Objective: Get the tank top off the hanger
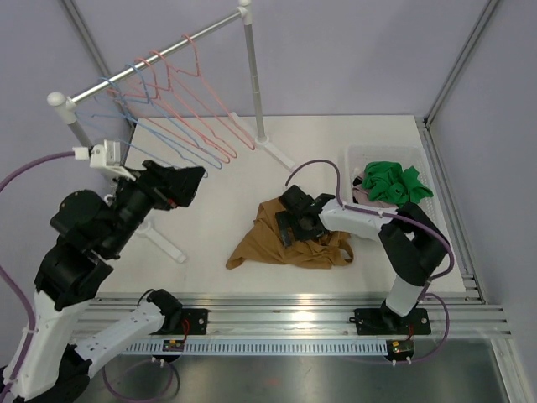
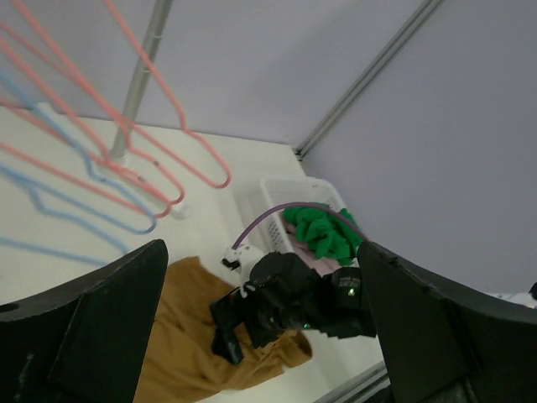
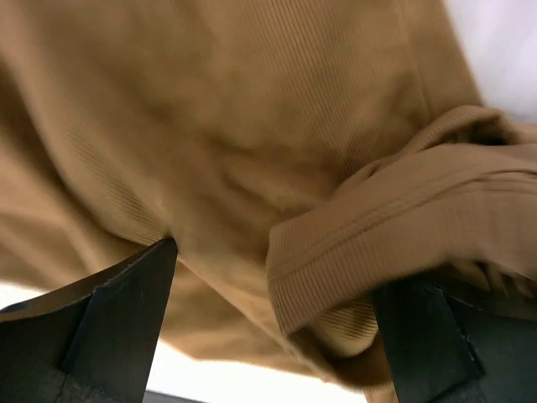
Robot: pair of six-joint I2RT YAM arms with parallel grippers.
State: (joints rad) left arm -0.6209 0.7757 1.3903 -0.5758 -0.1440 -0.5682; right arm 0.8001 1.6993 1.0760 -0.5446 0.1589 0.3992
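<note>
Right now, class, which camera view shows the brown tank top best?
Top external: nearly the whole crumpled tank top shows. The left wrist view catches one part; the right wrist view fills with close-up ribbed fabric, no outline.

In the top view the table (image 1: pixel 218 168) fills the middle of the frame. The rail (image 1: pixel 159 52) runs from the upper left to the top centre, with the hangers (image 1: pixel 180 109) in a row along it. The tank top (image 1: pixel 260 243) lies on the table just below centre, well apart from them. The right gripper (image 1: pixel 285 227) sits over its upper part (touching or not, I cannot tell). The basket (image 1: pixel 359 155) stands at the right, with clothes (image 1: pixel 390 180) in it. The left gripper (image 1: pixel 200 185) is at centre left, below the hangers.
</note>
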